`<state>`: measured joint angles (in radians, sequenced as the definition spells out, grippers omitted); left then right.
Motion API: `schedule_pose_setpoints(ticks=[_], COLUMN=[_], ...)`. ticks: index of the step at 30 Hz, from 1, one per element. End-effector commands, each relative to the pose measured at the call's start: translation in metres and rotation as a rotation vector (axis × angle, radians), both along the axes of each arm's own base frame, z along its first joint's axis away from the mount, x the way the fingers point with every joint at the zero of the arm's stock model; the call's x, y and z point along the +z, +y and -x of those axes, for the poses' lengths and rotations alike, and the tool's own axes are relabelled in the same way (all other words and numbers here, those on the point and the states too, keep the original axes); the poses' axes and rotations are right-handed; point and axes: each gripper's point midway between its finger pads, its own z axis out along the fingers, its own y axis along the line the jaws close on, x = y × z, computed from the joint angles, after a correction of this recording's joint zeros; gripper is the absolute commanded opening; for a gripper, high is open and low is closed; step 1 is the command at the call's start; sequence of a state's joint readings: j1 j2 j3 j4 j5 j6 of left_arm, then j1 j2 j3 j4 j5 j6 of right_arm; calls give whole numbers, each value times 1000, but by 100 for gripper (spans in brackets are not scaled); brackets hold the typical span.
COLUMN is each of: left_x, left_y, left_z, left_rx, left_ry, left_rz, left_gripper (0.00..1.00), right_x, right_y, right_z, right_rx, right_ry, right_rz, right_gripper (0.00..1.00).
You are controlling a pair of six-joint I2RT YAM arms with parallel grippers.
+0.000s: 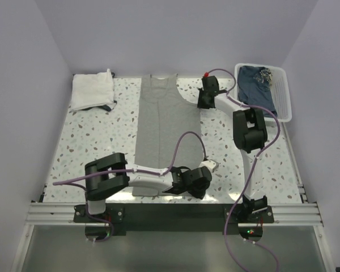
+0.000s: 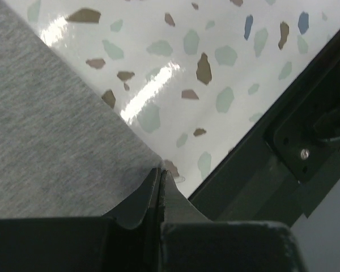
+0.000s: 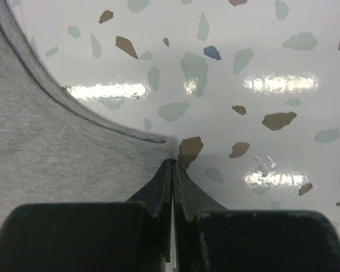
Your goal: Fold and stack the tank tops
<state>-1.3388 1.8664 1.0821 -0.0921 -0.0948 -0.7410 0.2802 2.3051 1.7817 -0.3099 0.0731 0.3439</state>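
A grey tank top (image 1: pixel 161 130) of soft, finely ribbed knit lies flat and lengthwise down the middle of a table (image 1: pixel 90 147), its neck at the far end and its straight hem at the near end.

The left gripper (image 2: pixel 160 174) is closed tight, its two dark tapered fingers pressed together on the near right corner of the hem, with grey cloth running in under the tips. The right gripper (image 3: pixel 171 164) is likewise fully closed, pinching the stitched, curved edge of the right armhole where the curve meets the side of the shirt.

Well off to the left of the right gripper, in the far left corner, sits a white tank top (image 1: pixel 93 89) folded into a thick, soft square with a dark trim edge showing.

Just to the right of the right gripper stands a white plastic basket (image 1: pixel 283 93) with slatted sides. It holds crumpled dark blue cloth (image 1: pixel 255 85).

The table top is glossy white, speckled with brown, teal and blue chips, and it reflects the overhead lights. A black rail (image 2: pixel 243 170) runs along its near edge beside the left gripper. Plain pale lilac walls (image 1: pixel 158 34) enclose the table on three sides.
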Motion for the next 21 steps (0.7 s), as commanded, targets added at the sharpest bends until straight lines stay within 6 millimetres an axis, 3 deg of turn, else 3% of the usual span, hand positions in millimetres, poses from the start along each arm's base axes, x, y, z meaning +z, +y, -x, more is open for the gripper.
schedule_pose_setpoints(ticks=[1,9,11,16,21], left_x=[37,66,79,86,79], left_y=[-4,2,2,18,38], left_z=[21,42,41,35,26], left_rx=[-68,-132,-124,-59,21], left_ry=[15,52,44,22,22], left_rz=[112,225,274,292,274], left_gripper=[0,0,0,0,0], right_x=[-2,11,18,34,49], right_y=[-37,-64,-64,-57,-49], right_z=[25,34,32,28,26], right_rx=[-110,-214,-217,-204,-197], right_ry=[94,84,75,58,35], right_rz=[51,94,87,48,-1], right_gripper=[0,0,0,0,0])
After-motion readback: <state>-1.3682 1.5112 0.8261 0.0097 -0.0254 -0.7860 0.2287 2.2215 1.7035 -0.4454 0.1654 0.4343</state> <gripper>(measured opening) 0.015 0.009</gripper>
